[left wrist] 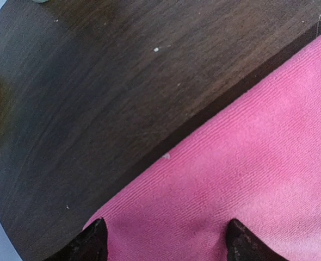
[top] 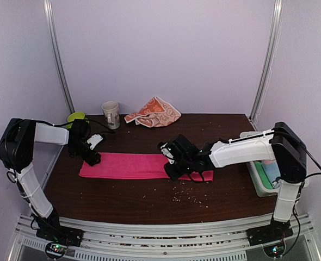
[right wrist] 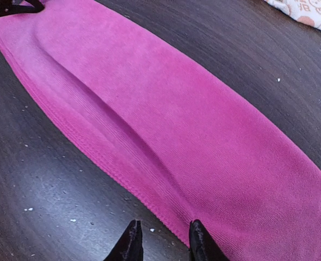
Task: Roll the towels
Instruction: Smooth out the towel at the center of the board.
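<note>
The magenta towel (top: 130,166) lies flat on the dark table (top: 149,198) as a long folded strip. My left gripper (top: 92,159) is down at its left end, open wide, and both fingertips (left wrist: 92,239) rest on the cloth (left wrist: 247,163) near its corner. At the strip's right end, by the front edge, my right gripper (top: 171,173) stands open by a narrow gap (right wrist: 164,231). Its left tip is over bare wood and its right tip hovers over the towel by its hem (right wrist: 166,141). The orange towel (top: 154,112) with white prints lies crumpled at the back.
A pale mug (top: 111,114) and a green object (top: 76,117) stand at the back left. A white tray (top: 257,179) with rolled cloths sits at the right edge. Small crumbs (top: 182,197) dot the wood in front of the towel.
</note>
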